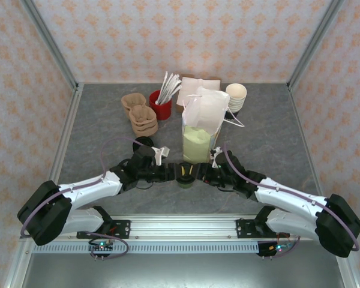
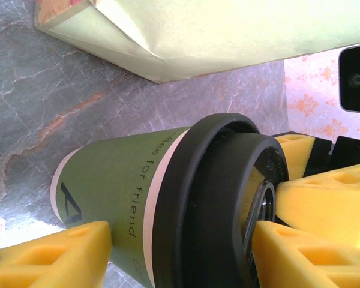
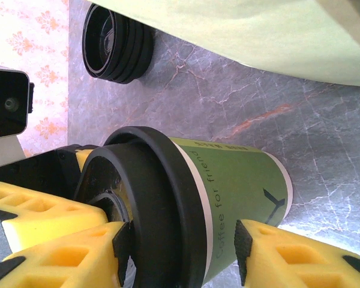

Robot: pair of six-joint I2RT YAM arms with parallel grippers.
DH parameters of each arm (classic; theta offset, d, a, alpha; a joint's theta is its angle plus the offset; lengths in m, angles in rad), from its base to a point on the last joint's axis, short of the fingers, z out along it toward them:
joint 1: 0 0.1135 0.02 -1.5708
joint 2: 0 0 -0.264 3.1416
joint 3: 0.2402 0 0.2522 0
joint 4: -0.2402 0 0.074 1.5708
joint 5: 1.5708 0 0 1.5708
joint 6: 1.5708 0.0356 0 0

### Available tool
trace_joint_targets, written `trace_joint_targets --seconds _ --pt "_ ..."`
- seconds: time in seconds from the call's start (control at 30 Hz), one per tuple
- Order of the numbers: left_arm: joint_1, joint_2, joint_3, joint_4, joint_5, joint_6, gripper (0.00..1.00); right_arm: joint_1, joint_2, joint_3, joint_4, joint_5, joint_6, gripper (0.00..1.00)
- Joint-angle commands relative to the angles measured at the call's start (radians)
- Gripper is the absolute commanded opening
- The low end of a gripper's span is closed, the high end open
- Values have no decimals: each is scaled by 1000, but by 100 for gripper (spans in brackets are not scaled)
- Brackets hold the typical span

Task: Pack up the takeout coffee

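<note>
Green-sided takeout coffee (image 1: 185, 174) sits upright at the near edge of the bench (image 1: 270, 150), right gripper (image 3: 180, 237) jaws part open around it; whether the left gripper (image 2: 180, 240) jaws grip or merely bracket it, I cannot tell. Best lift it level, clearing the rim of the paper bag (image 1: 201, 129) just behind.

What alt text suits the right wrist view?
A green takeout coffee with a black lid sits between the right gripper's yellow fingers. Beyond it, a stack of black lids and a pale green bag stand on the grey table.
</note>
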Motion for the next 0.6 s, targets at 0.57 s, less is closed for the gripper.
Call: trace_joint_targets --seconds 0.57 --pt "-22 -24 147 -256 -48 94 78 -4 21 66 -193 37 -21 55"
